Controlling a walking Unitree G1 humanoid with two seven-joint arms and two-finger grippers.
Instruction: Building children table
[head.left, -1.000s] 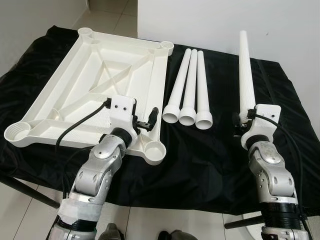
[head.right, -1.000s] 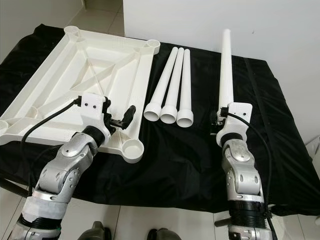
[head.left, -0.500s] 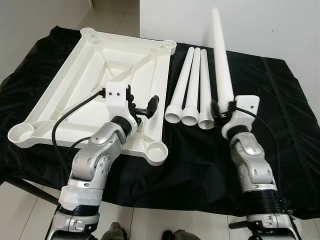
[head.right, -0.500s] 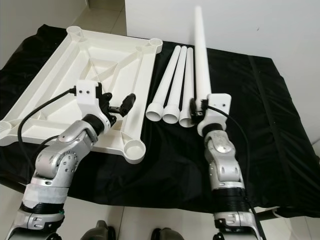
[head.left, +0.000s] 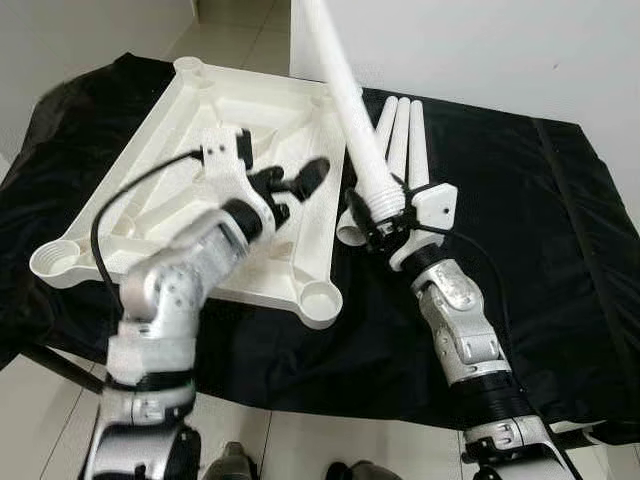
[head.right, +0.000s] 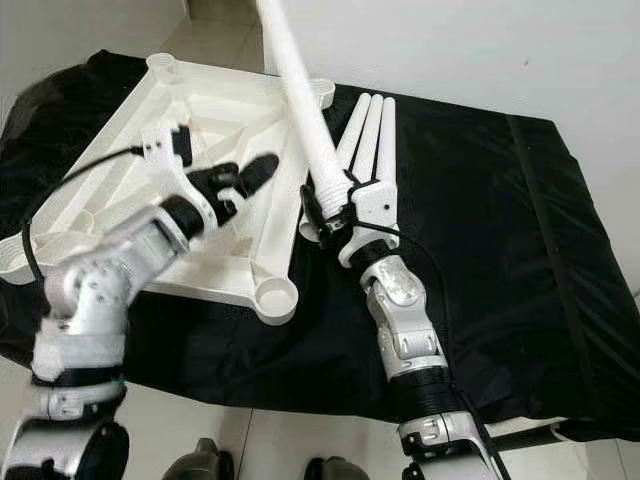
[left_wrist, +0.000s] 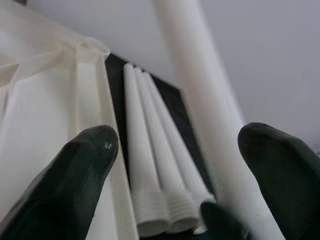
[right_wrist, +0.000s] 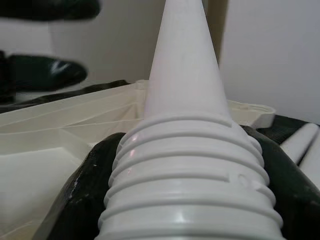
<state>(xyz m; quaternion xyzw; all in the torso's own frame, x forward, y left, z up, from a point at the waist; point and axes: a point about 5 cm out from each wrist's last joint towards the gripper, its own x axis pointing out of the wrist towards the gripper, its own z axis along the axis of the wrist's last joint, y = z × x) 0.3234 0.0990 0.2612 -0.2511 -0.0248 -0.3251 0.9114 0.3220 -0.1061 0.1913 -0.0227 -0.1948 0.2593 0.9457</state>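
The white table top (head.left: 190, 130) lies upside down on black cloth, a round socket (head.left: 322, 297) at its near corner. My right gripper (head.left: 383, 222) is shut on the threaded end of a long white leg (head.left: 345, 95), which leans up and to the left over the table top's right rim. The right wrist view shows that threaded end (right_wrist: 190, 175) between black fingers (right_wrist: 80, 200). My left gripper (head.left: 295, 178) hovers open above the table top, close to the left of the held leg (left_wrist: 200, 100). Three more legs (head.left: 402, 130) lie side by side on the cloth.
The black cloth (head.left: 540, 230) covers a low table, with bare room to the right of the legs. A white wall (head.left: 480, 50) stands close behind. Pale tiled floor (head.left: 300, 440) shows at the near edge.
My right gripper carried the leg left and tipped it toward the table top. My left gripper rose and swung right, ending beside the leg.
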